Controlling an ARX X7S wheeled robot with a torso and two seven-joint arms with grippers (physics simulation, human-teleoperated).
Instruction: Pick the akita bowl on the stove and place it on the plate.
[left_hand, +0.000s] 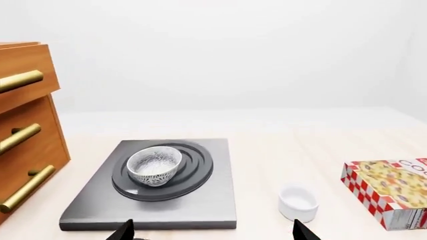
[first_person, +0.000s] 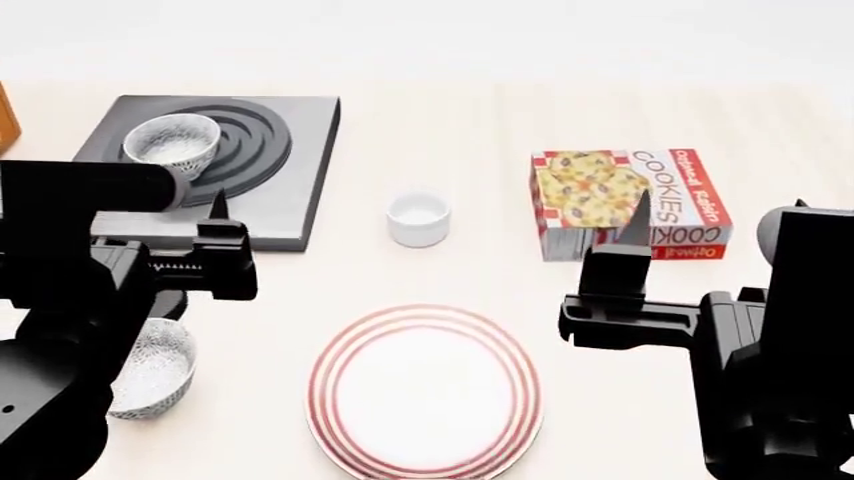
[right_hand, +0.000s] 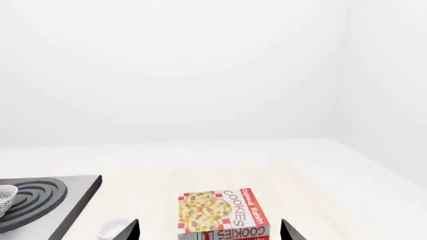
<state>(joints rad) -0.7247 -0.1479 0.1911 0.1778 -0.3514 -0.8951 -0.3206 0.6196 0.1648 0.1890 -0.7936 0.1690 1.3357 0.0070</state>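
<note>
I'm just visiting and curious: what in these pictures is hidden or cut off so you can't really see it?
- Second speckled bowl: head view, partly behind the left arm.
- Wooden drawers: left wrist view, cut by the edge; contents unseen.
- Akita bowl on the stove: right wrist view, only a sliver shows.
- Left gripper and right gripper: only fingertips show.
- Cookie box: cut by the edge.

Plain white walls, pale wood tabletop (left_hand: 300, 150), wooden drawer unit (left_hand: 27, 130) w/ brass handles.
</note>
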